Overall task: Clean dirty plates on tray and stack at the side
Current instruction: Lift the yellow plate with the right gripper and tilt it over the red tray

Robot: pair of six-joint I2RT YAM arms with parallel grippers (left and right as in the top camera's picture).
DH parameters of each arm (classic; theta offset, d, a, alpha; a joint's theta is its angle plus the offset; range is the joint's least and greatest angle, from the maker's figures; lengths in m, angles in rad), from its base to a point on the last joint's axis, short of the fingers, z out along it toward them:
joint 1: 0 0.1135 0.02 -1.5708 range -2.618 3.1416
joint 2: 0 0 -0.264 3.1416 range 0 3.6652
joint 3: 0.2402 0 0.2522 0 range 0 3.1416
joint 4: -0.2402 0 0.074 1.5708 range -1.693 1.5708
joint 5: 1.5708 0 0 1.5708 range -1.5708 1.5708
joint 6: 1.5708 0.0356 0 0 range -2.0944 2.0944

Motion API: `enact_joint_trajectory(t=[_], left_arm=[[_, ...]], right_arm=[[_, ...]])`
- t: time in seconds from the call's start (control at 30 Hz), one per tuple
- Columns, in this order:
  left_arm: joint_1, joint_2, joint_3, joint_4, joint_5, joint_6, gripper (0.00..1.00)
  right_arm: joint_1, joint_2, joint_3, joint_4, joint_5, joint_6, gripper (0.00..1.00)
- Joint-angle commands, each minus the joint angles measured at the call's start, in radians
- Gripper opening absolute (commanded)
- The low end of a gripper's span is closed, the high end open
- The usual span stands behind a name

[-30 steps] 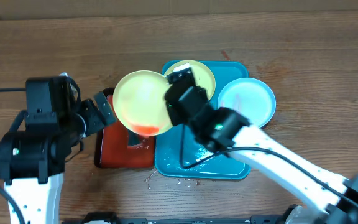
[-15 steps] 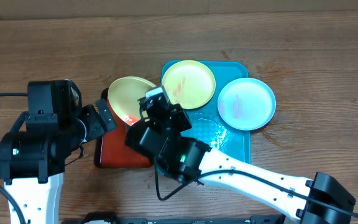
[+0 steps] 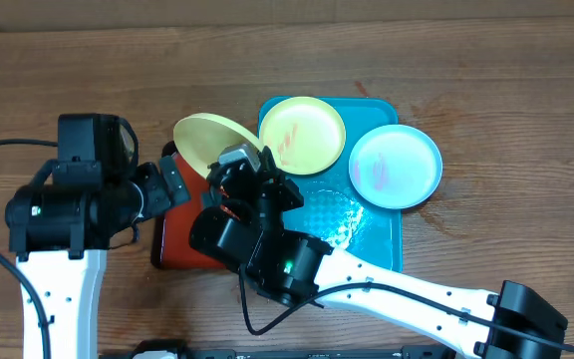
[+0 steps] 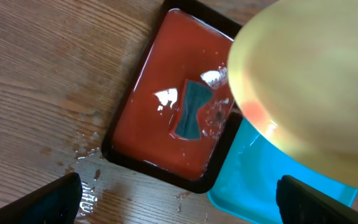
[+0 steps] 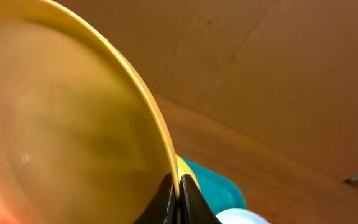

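My right gripper is shut on the rim of a pale yellow plate and holds it steeply tilted above the red tray. In the right wrist view the fingers pinch the plate's edge. The plate shows an orange-red smear on its low edge. A second yellow plate with faint smears lies on the turquoise tray. A blue-white plate with red marks sits on the tray's right rim. My left gripper is open and empty beside the red tray, its fingers wide apart.
A red tray with a black rim lies left of the turquoise tray and holds water and a teal sponge. Water drops lie on the wooden table by its near corner. My right arm crosses the turquoise tray's front.
My right gripper has tipped the yellow plate steeper over the red tray. The left arm has barely moved.
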Motion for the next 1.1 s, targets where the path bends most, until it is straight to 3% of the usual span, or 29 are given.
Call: enact_joint_trajectory(t=[0.0, 0.3, 0.47, 0.73, 1.07], left_arm=[[0.006, 0.024, 0.016, 0.017, 0.011, 0.003, 1.0], [0.006, 0.013, 0.026, -0.067, 0.048, 0.053, 1.0], [0.006, -0.119, 0.026, -0.078, -0.027, 0.061, 1.0], [0.006, -0.265, 0.026, -0.101, -0.027, 0.061, 1.0], [0.006, -0.271, 0.026, -0.114, -0.026, 0.06, 1.0]], right_arm=[[0.006, -0.021, 0.014, 0.02, 0.053, -0.044, 0.04], [0.006, -0.021, 0.014, 0.047, 0.018, -0.044, 0.04], [0.015, -0.021, 0.014, 0.047, 0.009, -0.044, 0.04], [0.086, -0.021, 0.014, 0.037, 0.016, -0.083, 0.04], [0.085, -0.021, 0.014, 0.08, 0.093, -0.141, 0.04]])
